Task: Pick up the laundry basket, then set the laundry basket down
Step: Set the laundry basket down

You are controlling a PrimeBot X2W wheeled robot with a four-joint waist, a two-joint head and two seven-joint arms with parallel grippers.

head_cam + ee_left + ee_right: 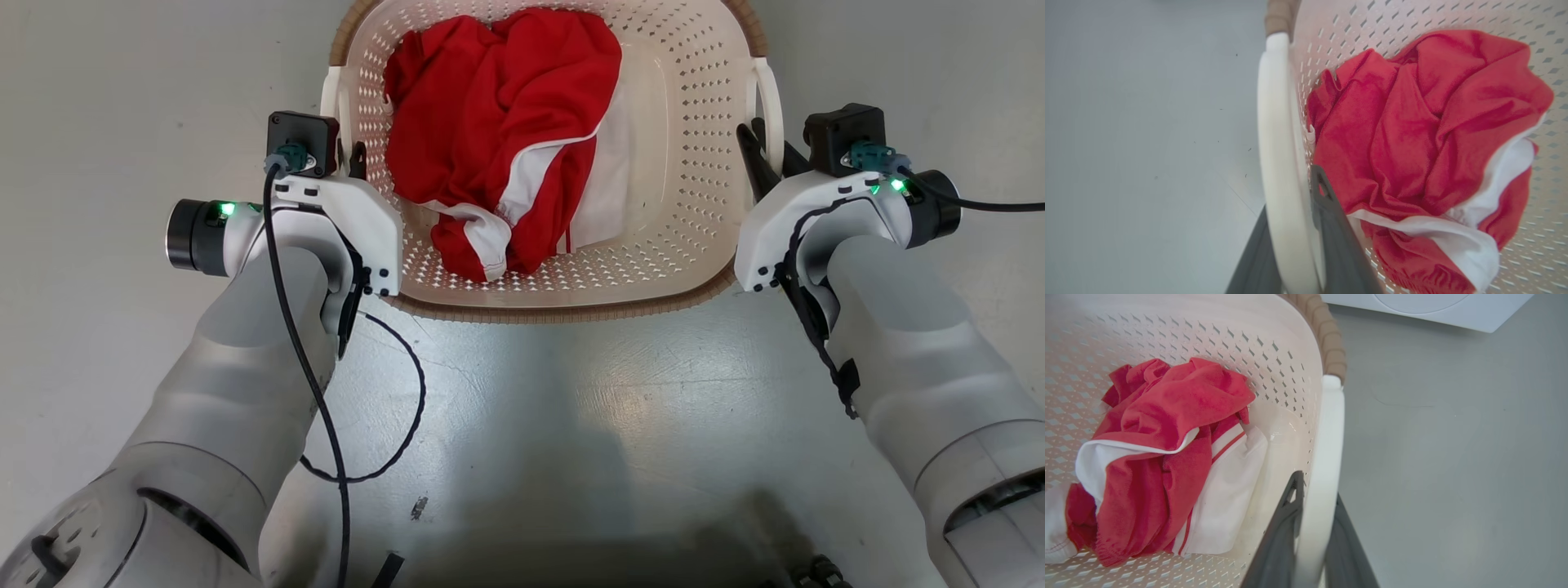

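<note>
On the left, my left gripper (1290, 200) is closed around the left handle (1274, 122) of the laundry basket (571, 312). One dark finger is on the outer side and one on the inner side, and both lie against the white plastic. The basket is in the middle just before me, over the grey floor (98, 98), with red and white clothes (498, 131) lying loose inside it. On the right, my right gripper (1316, 498) clamps the right handle (1327, 437) in the same way. So I judge the grasp is made on both sides. Whether the basket is already fully down I cannot tell, because its bottom is hidden. The end of the setting down and the letting go remain. A black cable (412, 408) hangs loose from my left arm near the basket's near rim, and a washing machine (1425, 306) stands beyond the right side. I think both need a little care.
</note>
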